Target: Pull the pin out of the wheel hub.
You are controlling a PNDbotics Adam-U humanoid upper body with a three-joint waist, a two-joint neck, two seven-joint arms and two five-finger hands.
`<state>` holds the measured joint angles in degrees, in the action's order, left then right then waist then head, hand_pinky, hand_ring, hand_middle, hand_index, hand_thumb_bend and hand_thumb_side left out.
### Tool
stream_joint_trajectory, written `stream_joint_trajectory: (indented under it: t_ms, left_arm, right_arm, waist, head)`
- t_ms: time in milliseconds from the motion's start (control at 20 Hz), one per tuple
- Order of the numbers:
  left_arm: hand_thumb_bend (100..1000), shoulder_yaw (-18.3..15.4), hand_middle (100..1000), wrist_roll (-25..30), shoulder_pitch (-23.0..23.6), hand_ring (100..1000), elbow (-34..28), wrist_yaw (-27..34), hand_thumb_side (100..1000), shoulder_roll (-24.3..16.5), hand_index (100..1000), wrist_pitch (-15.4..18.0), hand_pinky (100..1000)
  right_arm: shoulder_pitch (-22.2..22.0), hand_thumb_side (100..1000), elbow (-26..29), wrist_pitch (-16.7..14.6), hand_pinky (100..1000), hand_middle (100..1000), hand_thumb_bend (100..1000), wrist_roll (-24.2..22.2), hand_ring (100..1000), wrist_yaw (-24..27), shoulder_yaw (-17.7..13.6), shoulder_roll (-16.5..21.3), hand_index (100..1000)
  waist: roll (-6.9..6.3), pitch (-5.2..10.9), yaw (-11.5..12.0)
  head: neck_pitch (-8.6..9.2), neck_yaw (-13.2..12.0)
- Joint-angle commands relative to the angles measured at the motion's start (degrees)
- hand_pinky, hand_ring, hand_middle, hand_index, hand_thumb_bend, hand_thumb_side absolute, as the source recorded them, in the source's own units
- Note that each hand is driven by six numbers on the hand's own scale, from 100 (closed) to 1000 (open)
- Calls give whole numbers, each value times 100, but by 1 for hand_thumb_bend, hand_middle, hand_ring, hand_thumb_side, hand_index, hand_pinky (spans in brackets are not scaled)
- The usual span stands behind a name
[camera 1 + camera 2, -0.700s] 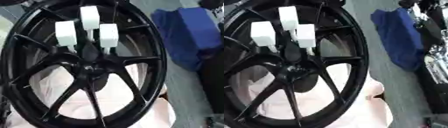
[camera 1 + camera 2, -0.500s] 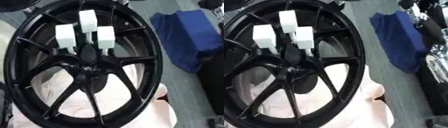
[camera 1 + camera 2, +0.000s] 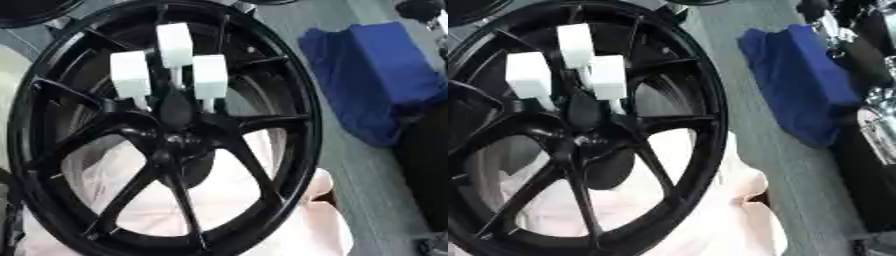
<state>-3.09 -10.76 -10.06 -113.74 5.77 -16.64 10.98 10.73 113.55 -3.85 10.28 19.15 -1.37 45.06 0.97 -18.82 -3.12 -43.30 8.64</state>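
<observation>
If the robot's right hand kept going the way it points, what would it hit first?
Cannot tell: no hand shows in either view. The three white pins stand in the wheel hub, untouched.

We see a black wheel (image 3: 579, 145) lying on a pale pink cloth (image 3: 710, 220). Three white-headed pins (image 3: 577, 45) stand in its hub (image 3: 579, 125). A blue cloth (image 3: 802, 82) lies to the right.
</observation>
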Motion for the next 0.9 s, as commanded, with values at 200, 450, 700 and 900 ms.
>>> stream_joint_trajectory:
  t_ms: [200, 450, 700, 900]
  left_arm:
    - [200, -35, 628, 10, 18, 688, -85, -12, 595, -105, 748, -13, 870]
    - [202, -13, 628, 24, 33, 688, -85, -29, 594, -145, 748, -29, 869]
    - [201, 16, 627, 50, 44, 688, -85, -31, 595, -181, 748, -40, 869]
    - [201, 46, 627, 80, 40, 688, -85, -26, 595, -205, 748, -51, 868]
  right_arm:
    - [214, 449, 104, 73, 802, 691, 340, -917, 746, -869, -6, 1393, 684]
    - [434, 437, 104, 128, 806, 714, 345, -1775, 771, -1305, 99, 2286, 721]
    - [860, 421, 104, 181, 809, 738, 362, -2526, 792, -1502, 328, 2801, 755]
    - [1255, 403, 104, 210, 813, 749, 381, -2996, 803, -1606, 606, 2992, 770]
  waist:
    - [69, 150, -28]
    - [118, 166, -22]
    - [167, 175, 12]
    - [200, 179, 59]
  head:
    - [70, -19]
    - [55, -8]
    - [50, 33]
    - [72, 90]
